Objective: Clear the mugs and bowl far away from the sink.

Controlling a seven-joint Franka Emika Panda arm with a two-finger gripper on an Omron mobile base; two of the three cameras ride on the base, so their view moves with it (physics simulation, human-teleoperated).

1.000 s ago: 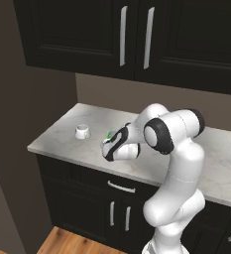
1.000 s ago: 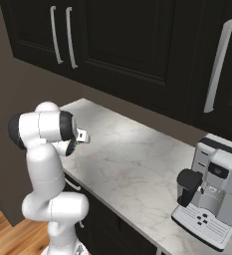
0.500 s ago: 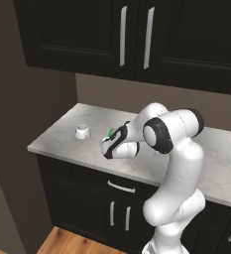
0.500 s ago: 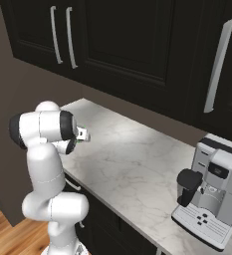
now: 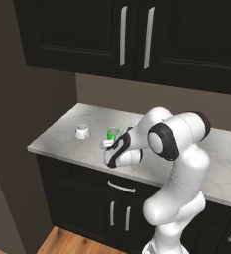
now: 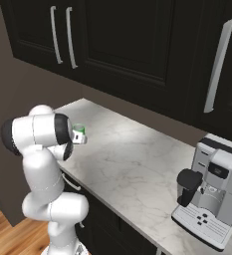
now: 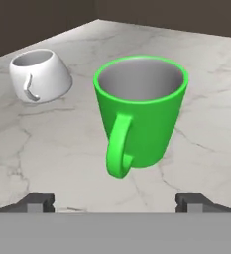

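- The green mug (image 7: 141, 111) stands upright on the marble surface (image 6: 137, 164), handle turned toward the tool (image 7: 115, 201), about midway between the surface's front and back edges and toward its left end
- The tool is released: its two dark fingertips (image 7: 35, 201) sit wide apart, just short of the mug, touching nothing
- In the left base view the tool (image 5: 107, 145) sits just in front of the green mug (image 5: 113, 133), low over the surface (image 5: 62, 134)
- The white mug (image 7: 40, 75) stands apart from the green one, closer to the surface's left end, with its handle facing front; in the left base view the white mug (image 5: 82, 131) is left of the green mug
- In the right base view the green mug (image 6: 78, 130) peeks out beside the arm's elbow
- A silver and black coffee machine (image 6: 212, 189) stands at the surface's far right end, well apart from both mugs
- Dark cabinets (image 5: 137, 34) hang above the surface
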